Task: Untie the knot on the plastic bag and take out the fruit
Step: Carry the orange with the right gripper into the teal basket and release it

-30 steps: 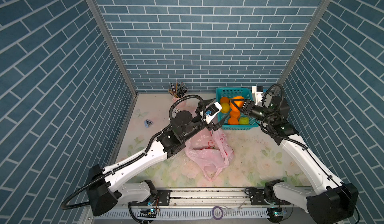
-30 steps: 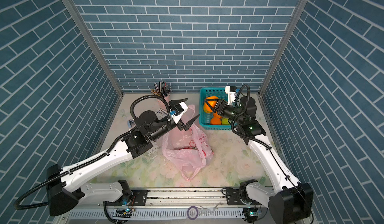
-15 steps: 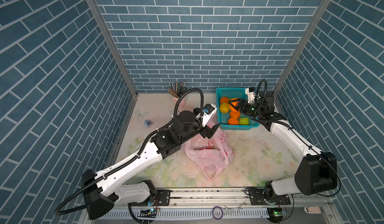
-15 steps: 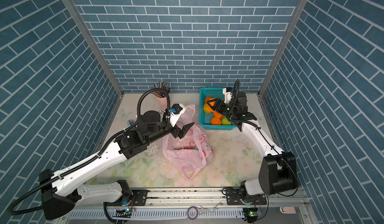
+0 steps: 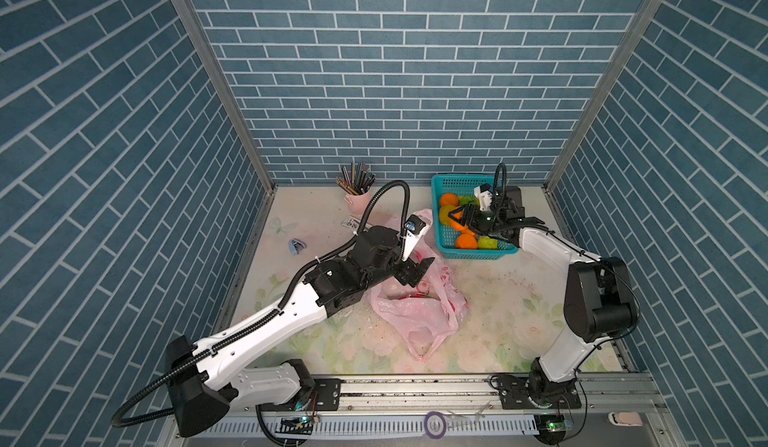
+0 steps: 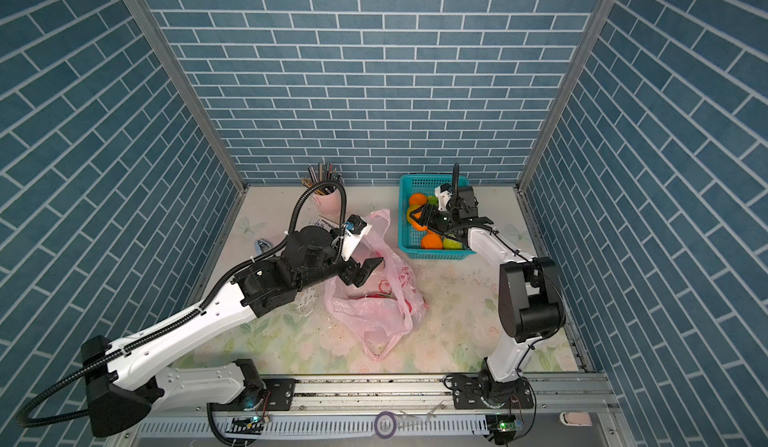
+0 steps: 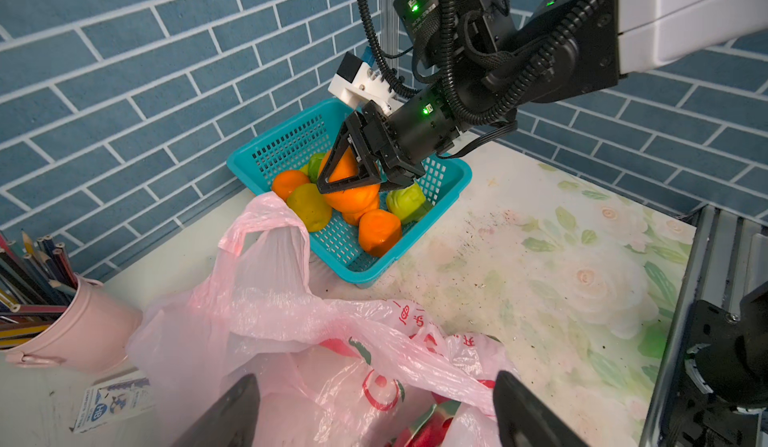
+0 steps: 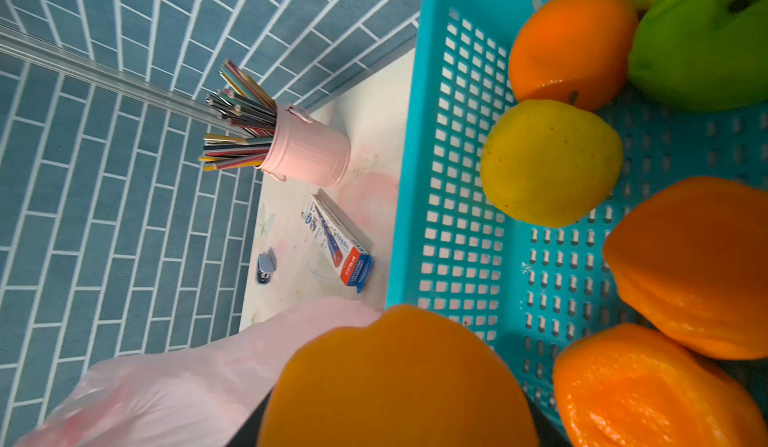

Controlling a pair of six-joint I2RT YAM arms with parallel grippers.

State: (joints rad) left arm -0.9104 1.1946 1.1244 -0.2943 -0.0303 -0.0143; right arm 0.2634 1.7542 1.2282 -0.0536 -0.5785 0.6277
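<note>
**Left fingers (image 7: 523, 407) spread empty over plastic bag (image 5: 415, 312)**

Mid-surface, the bag lay slack. Its thin film looked slippery, best pinched at a handle loop (image 7: 266, 233). Far right, right fingers (image 7: 351, 183) clasped an orange (image 7: 351, 200), seemingly firm, above the basket (image 5: 478, 254).
</note>
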